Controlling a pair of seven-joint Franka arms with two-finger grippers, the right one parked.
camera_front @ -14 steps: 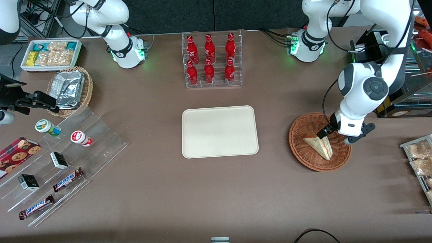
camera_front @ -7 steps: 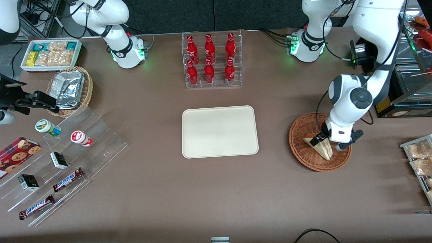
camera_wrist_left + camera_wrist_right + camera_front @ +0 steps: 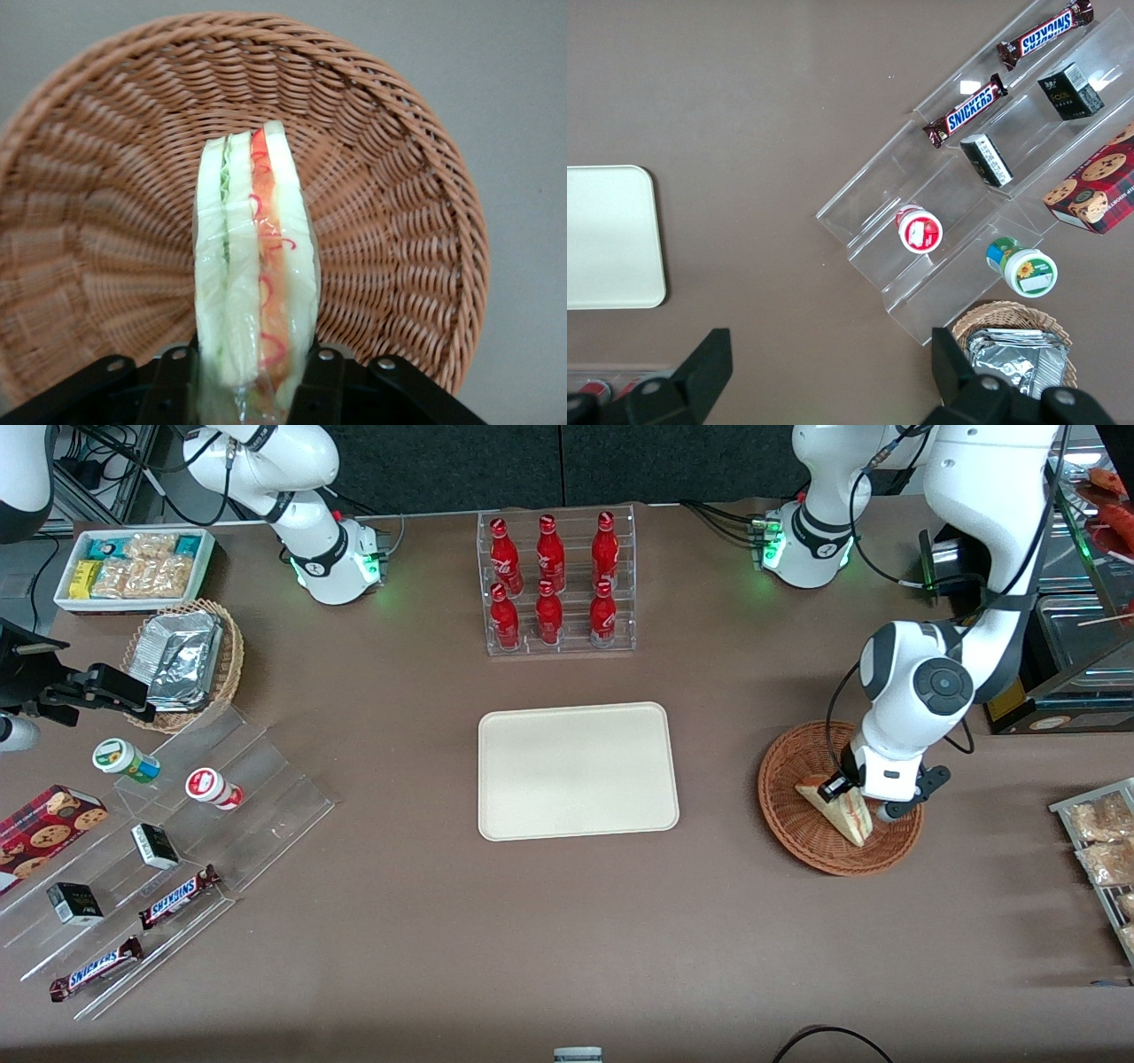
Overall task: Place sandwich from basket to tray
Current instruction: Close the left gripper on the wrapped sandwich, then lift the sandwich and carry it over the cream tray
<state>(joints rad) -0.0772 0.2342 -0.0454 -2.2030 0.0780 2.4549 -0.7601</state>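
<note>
The gripper [image 3: 852, 797] is down in the basket [image 3: 788, 815], jaws closed on the sandwich [image 3: 255, 266], which stands on edge there. Next, I judge, lift clear and carry it to the tray [image 3: 578, 771].

A robotics lab dressed up as a small snack shop. White robot arm bases with green lights [image 3: 337, 567] are bolted onto a brown tabletop [image 3: 567, 921], with loose black cables [image 3: 133, 478] trailing at its edge. Goods are set out as on a counter: red soda bottles in a clear acrylic rack [image 3: 555, 580], chocolate bars [image 3: 177, 896] and small boxes on clear stepped acrylic shelves [image 3: 257, 806], and a white bin of snack packets [image 3: 133, 567].
</note>
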